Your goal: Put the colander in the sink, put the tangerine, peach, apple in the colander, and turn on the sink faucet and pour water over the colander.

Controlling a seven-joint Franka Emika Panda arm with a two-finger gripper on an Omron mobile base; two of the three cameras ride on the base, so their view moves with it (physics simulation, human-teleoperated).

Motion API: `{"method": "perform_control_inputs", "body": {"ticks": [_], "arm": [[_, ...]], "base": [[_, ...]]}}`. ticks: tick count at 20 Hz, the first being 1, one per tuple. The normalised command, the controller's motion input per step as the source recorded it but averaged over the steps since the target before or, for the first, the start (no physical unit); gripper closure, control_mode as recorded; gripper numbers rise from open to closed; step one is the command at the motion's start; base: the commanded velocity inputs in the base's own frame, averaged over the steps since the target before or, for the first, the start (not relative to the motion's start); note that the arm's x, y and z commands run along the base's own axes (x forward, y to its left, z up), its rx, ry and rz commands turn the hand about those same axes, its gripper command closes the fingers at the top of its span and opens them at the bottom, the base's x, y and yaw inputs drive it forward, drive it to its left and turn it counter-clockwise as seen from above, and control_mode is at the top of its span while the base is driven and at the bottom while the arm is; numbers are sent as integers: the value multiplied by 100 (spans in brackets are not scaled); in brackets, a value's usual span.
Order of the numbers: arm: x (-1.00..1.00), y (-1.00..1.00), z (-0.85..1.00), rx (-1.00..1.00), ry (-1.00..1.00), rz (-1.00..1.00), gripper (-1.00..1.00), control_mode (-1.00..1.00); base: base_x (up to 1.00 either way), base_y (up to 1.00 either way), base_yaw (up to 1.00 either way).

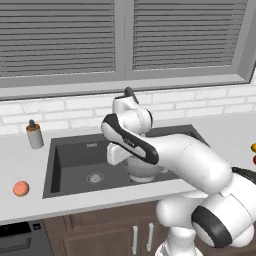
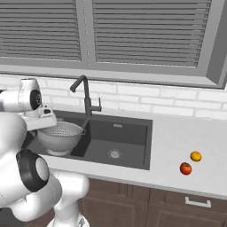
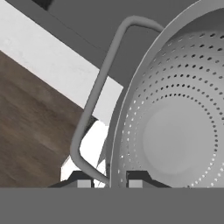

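Colander carried at the sink's front edge; no fruit loaded and the tap untouched.

Your jaws (image 3: 109, 179) are clamped narrow on the rolled rim of the round silvery-grey perforated metal colander (image 2: 60, 137), just beside one of its handles, and the bowl hangs over the near basin of the dark charcoal double-basin sink (image 2: 131, 133), not yet set down as far as I can judge. Left to do: lower it, load the fruit, run water from the tall slim black faucet (image 2: 85, 98) behind the sink. The pale pinkish-orange peach (image 1: 21, 188) lies on the worktop to one side of the sink; the deep red apple (image 2: 185, 168) and small yellow-orange tangerine (image 2: 196, 156) sit close together well off the other side. You have open basin floor beyond the colander; mind the sink's front lip beneath it.
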Motion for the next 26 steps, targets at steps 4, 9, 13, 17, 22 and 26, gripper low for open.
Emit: {"method": "perform_control_inputs", "body": {"ticks": [4, 9, 13, 17, 22, 26], "arm": [[17, 51, -3, 0, -15, 13, 100, -100], [47, 28, 0, 0, 0, 8, 100, -100], [57, 26, -15, 0, 0, 6, 100, -100], [36, 46, -47, -2, 0, 4, 100, -100], [16, 35, -56, -3, 0, 7, 100, -100], [13, 20, -46, -2, 0, 12, 100, -100]], "base": [[0, 0, 0], [0, 0, 0], [0, 0, 0], [0, 0, 0], [0, 0, 0], [0, 0, 0]]}}
